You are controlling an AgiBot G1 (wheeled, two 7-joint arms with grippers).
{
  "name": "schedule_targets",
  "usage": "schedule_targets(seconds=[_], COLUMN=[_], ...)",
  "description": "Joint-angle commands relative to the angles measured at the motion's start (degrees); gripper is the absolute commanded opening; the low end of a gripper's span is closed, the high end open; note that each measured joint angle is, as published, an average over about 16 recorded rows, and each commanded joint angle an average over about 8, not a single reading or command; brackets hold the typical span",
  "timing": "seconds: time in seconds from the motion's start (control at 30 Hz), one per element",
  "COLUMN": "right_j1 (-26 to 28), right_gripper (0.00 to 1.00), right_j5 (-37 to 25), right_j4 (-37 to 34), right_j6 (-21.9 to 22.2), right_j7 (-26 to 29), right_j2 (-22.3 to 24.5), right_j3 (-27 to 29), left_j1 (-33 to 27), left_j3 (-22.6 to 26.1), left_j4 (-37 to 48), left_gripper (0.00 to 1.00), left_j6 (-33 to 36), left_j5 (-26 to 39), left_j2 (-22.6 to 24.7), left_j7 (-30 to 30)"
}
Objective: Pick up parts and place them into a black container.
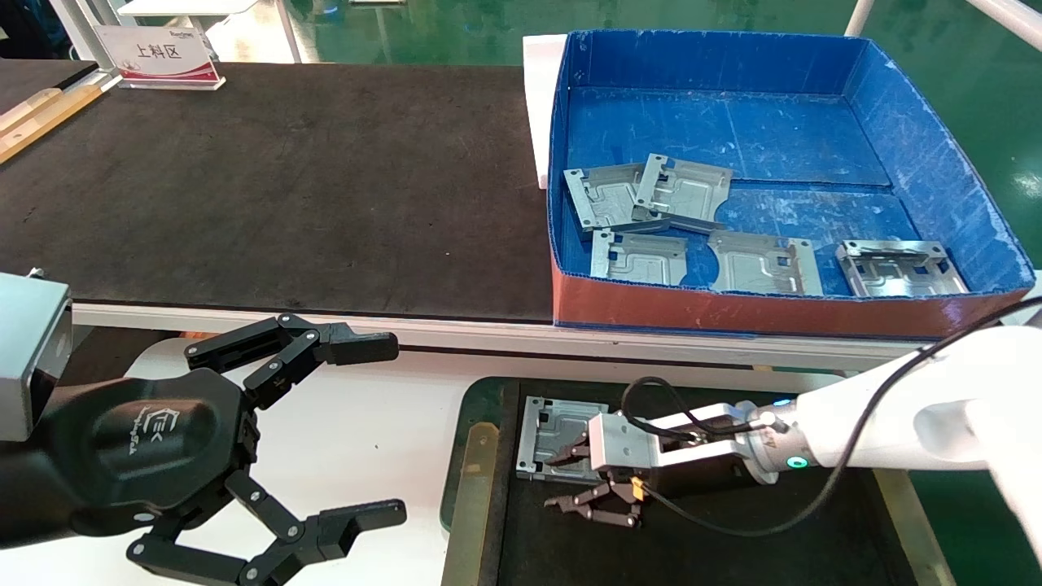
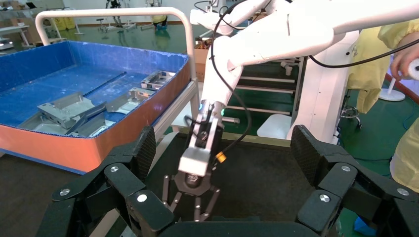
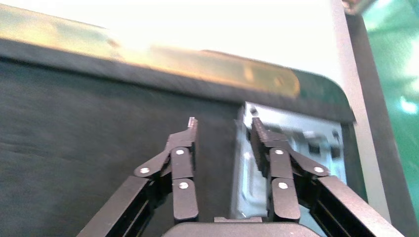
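One silver part lies flat on the matte floor of the black container, near its left corner. My right gripper hovers low over the part's near edge, open and holding nothing. In the right wrist view the part lies under one finger, with its edge in the gap of the right gripper. Several more parts lie in the blue box. My left gripper is parked open over the white surface at the lower left.
The blue box with a red front stands at the right of the long black mat-topped table. A brass-coloured rail and dark green rim run along the container's left side. A sign stands at the far left. A person in yellow stands beyond the arm.
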Motion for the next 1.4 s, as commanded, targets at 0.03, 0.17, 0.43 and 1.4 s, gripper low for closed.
schedule_targets(seconds=[0.03, 0.17, 0.43, 1.4], right_j1=[0.39, 1.14, 1.77, 3.01], right_gripper=[1.00, 1.00, 1.00, 1.00], right_j5=[0.06, 0.88, 6.13, 31.58], right_j4=[0.40, 2.03, 9.39, 29.10], right_j6=[-2.53, -7.15, -9.04, -8.30], right_j7=[-0.37, -1.52, 1.43, 21.41], right_j2=[0.37, 1.84, 6.03, 19.47], right_j3=[0.05, 0.40, 1.47, 2.77], left_j1=[0.00, 0.00, 0.00, 0.01], left_j3=[0.00, 0.00, 0.00, 0.00], left_j4=[0.00, 0.00, 0.00, 0.01], left_gripper=[1.00, 1.00, 1.00, 1.00], left_j6=[0.00, 0.00, 0.00, -0.01], left_j5=[0.00, 0.00, 0.00, -0.02], left_j2=[0.00, 0.00, 0.00, -0.01], left_j7=[0.00, 0.00, 0.00, 0.01])
